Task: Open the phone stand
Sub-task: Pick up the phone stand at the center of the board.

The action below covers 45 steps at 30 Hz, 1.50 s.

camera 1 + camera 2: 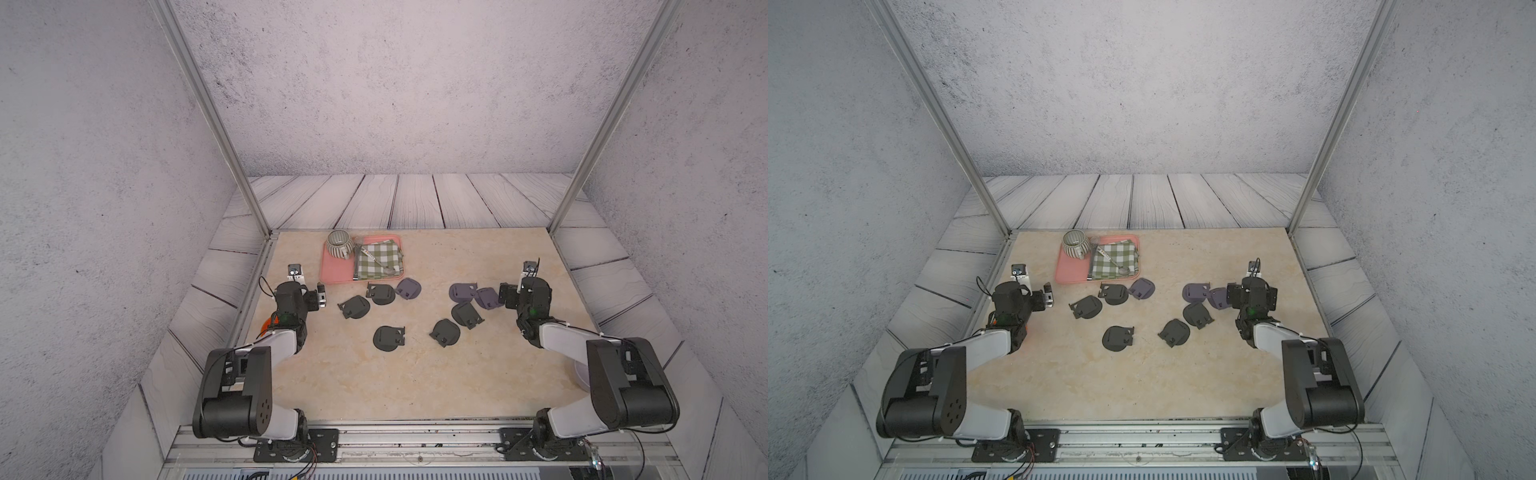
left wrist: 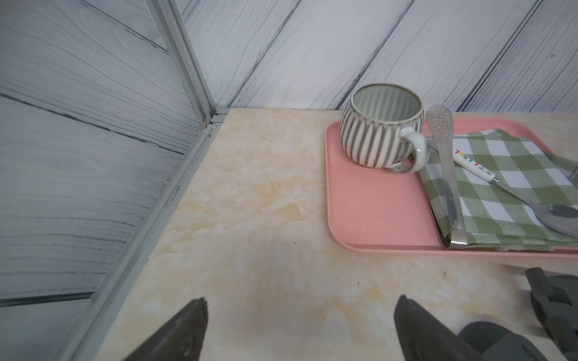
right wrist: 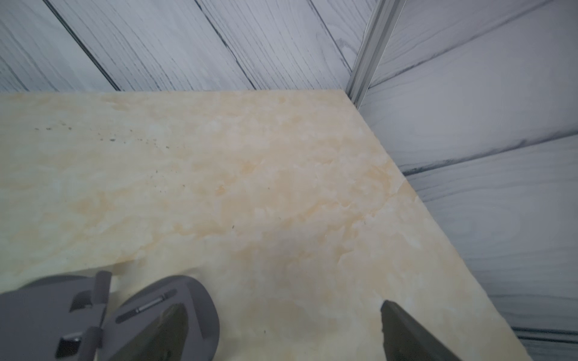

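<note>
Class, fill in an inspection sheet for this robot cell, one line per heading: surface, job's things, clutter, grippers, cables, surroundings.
Surface: marble-look table, a few dark specks.
Job's things: five dark stands and three purple stands lie flat mid-table, none opened.
Clutter: pink tray at the back holds a striped mug, checked cloth, spoon and tongs.
Grippers: left gripper open, empty, over bare table; right gripper open, empty, one finger over a purple stand, contact unclear.
Cables: black cables loop at the wrists; more wires at the arm bases.
Surroundings: grey walls, wood-look panels, aluminium posts.
</note>
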{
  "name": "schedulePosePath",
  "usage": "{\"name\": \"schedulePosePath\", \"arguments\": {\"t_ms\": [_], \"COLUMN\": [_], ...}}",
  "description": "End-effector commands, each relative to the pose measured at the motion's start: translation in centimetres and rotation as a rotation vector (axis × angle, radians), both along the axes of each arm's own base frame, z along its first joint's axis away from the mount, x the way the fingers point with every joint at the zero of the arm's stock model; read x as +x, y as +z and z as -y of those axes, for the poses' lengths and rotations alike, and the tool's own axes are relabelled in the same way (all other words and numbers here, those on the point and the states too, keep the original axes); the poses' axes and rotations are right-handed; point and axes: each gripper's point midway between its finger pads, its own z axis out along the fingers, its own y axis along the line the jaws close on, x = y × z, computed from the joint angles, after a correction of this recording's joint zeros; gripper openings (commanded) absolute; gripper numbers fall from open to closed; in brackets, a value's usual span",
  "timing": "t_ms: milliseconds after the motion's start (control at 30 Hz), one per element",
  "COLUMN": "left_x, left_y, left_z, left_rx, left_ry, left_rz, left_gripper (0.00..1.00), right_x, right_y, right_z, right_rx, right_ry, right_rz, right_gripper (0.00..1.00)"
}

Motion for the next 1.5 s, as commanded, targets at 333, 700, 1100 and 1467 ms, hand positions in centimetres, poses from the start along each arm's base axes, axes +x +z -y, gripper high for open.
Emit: {"name": "schedulePosePath", "arguments": {"t_ms": [333, 700, 1100, 1467], "left_x": [-3.0, -4.8, -5.3, -6.2], "left_y": [3.9, 3.6, 5.1, 3.1], "left_z": [8.7, 13.1, 13.6, 17.0], "left_rx": [0.012, -0.160, -0.357, -0.317], "left_ry": [-0.179, -0.288, -0.263, -0.423], "left_rz": [-0.052, -0.116, -0.044, -0.211], "left_gripper": [1.00, 0.98, 0.98, 0.98], "right_x": [-3.6, -7.1, -8.0, -8.7], "right_y": [0.3, -1.2, -0.7, -4.5], "right_z": [-4.5, -6.2, -7.5, -10.9], "right_rx": [0.131, 0.190, 0.166, 0.117], "right_ry": [0.011, 0.065, 0.119, 0.233], "right_rz": [-0.269, -0.407, -0.409, -0.610], "right_gripper": [0.99, 0.99, 0.99, 0.99]}}
